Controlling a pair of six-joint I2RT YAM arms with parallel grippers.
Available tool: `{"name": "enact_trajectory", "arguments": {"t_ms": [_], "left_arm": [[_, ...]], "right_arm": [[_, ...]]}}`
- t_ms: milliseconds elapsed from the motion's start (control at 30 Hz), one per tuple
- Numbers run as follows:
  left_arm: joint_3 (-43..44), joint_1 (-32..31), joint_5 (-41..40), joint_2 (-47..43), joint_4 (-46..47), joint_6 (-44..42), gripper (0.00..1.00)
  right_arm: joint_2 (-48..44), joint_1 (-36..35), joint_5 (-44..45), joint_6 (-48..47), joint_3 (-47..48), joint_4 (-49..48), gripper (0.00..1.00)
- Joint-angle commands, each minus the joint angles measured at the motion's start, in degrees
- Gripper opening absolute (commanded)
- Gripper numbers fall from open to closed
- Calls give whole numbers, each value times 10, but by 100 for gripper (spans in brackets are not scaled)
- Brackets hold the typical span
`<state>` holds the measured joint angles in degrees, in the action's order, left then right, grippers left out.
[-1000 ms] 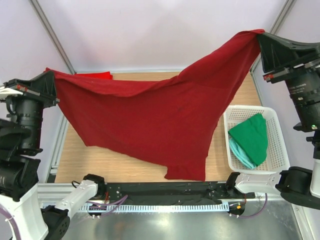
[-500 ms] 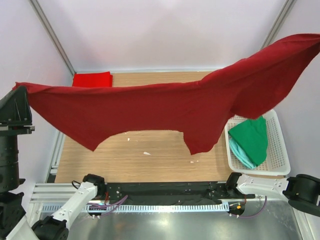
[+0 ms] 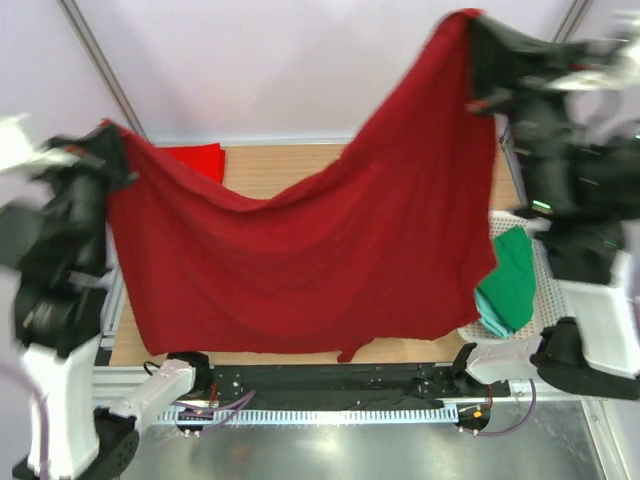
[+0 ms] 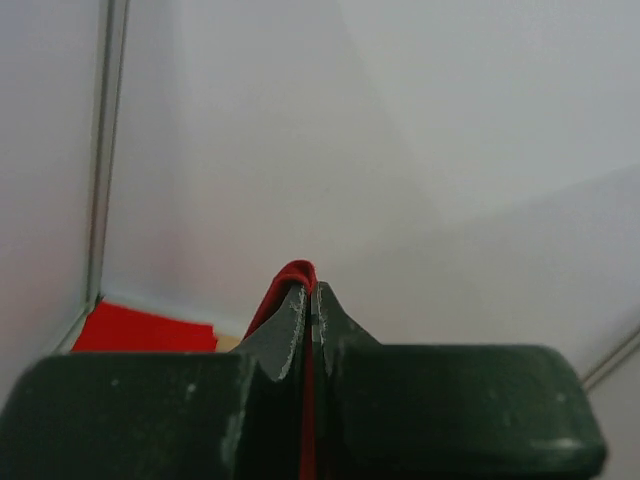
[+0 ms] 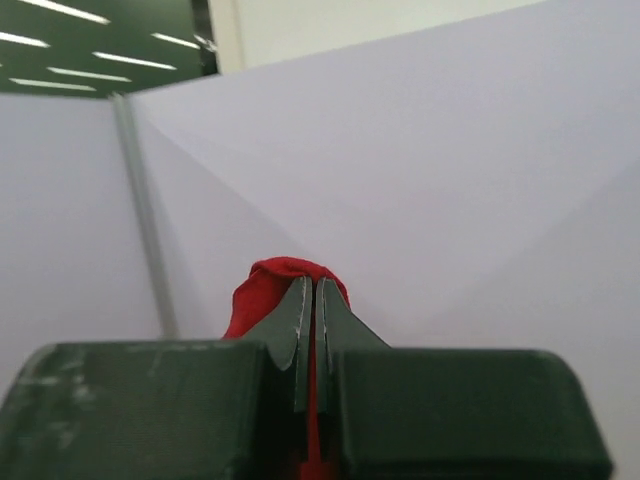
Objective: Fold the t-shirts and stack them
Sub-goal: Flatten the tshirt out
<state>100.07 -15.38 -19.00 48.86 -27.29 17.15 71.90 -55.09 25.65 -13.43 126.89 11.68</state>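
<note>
Four t-shirts [image 3: 300,250] (two red), one basket [image 3: 540,285]

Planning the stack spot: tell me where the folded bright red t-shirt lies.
In the top external view, the folded bright red t-shirt lies at the far left corner of the table, partly hidden behind the hanging dark red t-shirt.

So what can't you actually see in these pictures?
Top view: the dark red shirt hides most of the table.
Top view: it also covers part of the bright red shirt, the basket and the green shirt.
Top view: motion blurs the left gripper and right gripper.
Wrist views: shut fingers, a cloth fold and wall; the shirt's remainder is cut off.
</note>
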Motion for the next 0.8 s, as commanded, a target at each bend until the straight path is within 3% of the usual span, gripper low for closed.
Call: {"name": "enact_trajectory", "arguments": {"t_ms": [0, 33, 167, 300, 500, 567, 767], "left_arm": [[-66, 0, -72, 112, -15, -26, 0], [-78, 2, -83, 153, -24, -30, 0], [-123, 23, -68, 229, -3, -24, 0], [-101, 25, -70, 294, 11, -41, 0], [63, 25, -51, 352, -9, -37, 0], [104, 25, -39, 352, -16, -29, 0], [95, 25, 0, 275, -15, 2, 0]], "right_arm": [[107, 33, 89, -154, -58, -80, 1], [126, 60, 83, -140, -85, -111, 1], [198, 227, 9, 15, -138, -83, 1], [243, 257, -18, 22, -148, -86, 1], [229, 288, -46, 44, -104, -77, 1], [214, 288, -58, 56, -97, -74, 1], [121, 287, -88, 78, -96, -66, 1]]}}
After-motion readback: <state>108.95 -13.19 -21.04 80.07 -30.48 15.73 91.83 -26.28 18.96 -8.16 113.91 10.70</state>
